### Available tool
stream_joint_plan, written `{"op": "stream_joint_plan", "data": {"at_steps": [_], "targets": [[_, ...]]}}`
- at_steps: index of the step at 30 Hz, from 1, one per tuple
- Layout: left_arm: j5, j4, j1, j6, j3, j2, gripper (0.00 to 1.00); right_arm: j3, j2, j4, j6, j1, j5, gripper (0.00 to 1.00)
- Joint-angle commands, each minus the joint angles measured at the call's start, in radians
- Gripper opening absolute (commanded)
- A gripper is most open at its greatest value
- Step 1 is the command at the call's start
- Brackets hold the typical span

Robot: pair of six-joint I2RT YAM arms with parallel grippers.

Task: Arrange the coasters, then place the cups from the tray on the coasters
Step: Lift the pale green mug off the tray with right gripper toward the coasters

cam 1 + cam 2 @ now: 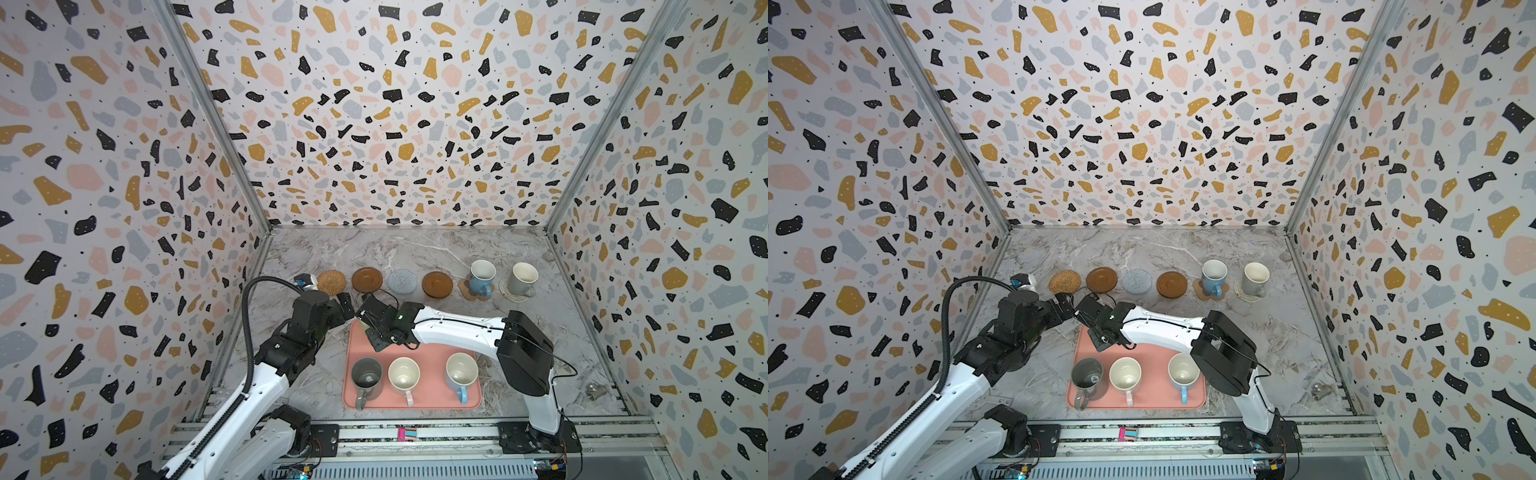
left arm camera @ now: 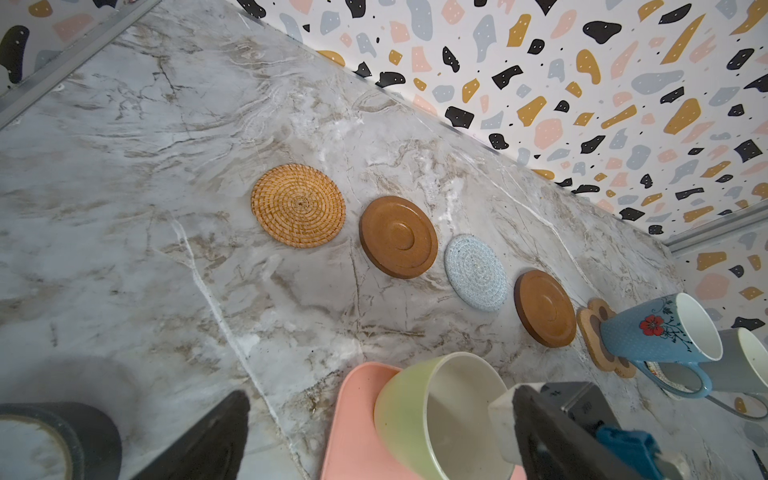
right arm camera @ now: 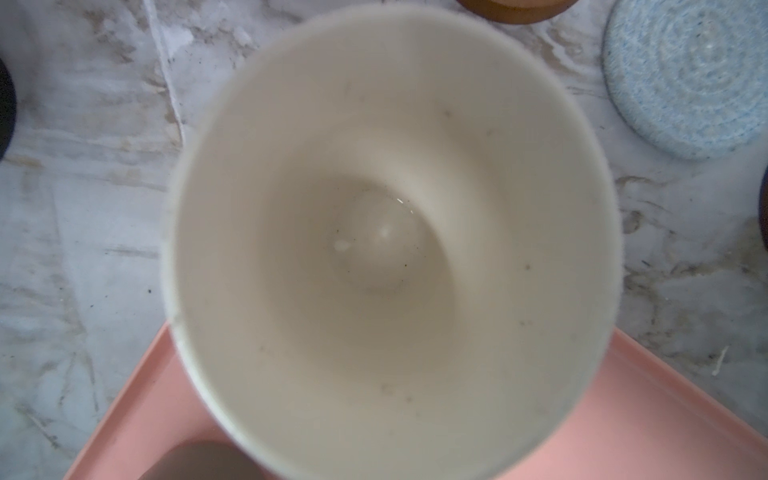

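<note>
— Salmon-pink tray [image 1: 432, 357]: what is at its far left corner?
— Light green mug [image 2: 399, 399], with the right gripper [image 1: 365, 322] clamped tight on it. Lifted or resting, I cannot tell.
— Left gripper [image 1: 347, 306]?
— Jaws spread fully, nothing held, just beside that mug, near the tan woven coaster [image 1: 331, 282]. Blue mug [image 1: 481, 278] stands on the paw-shaped coaster [image 1: 466, 291].

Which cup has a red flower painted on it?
The blue mug standing on the paw-shaped coaster, beside the light grey mug. No other mug in view shows a flower.
</note>
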Motion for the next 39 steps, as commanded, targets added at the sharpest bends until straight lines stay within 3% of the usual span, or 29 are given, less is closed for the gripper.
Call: {"op": "stream_joint_plan", "data": {"at_steps": [1,39], "targets": [[-0.013,0.009,0.000,0.000,-0.014,-0.011,0.99,0.002,-0.084,0.006,0.001,0.001,0.029,0.15],[-0.005,0.017,0.000,0.001,-0.021,-0.013,0.99,-0.019,-0.159,-0.021,0.019,-0.010,0.086,0.15]]}}
